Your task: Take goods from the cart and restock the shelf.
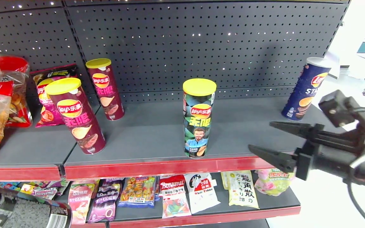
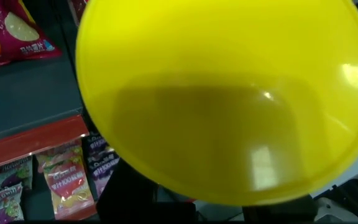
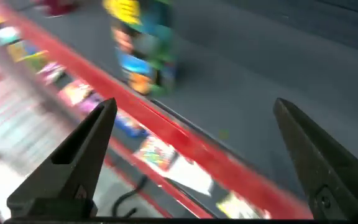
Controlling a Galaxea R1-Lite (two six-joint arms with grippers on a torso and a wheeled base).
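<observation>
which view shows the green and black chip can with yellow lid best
Head view: the green and black chip can stands whole, upright. Right wrist view blurs it; left wrist view faces another can's yellow lid.

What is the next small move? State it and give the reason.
Probably raise the dark can, low at the left, toward the shelf's bare stretch between the front maroon can and the green-and-black can. The right gripper hangs open and empty off the shelf's front edge, while a yellow lid sits close before the left wrist camera, so that can seems next.
</observation>
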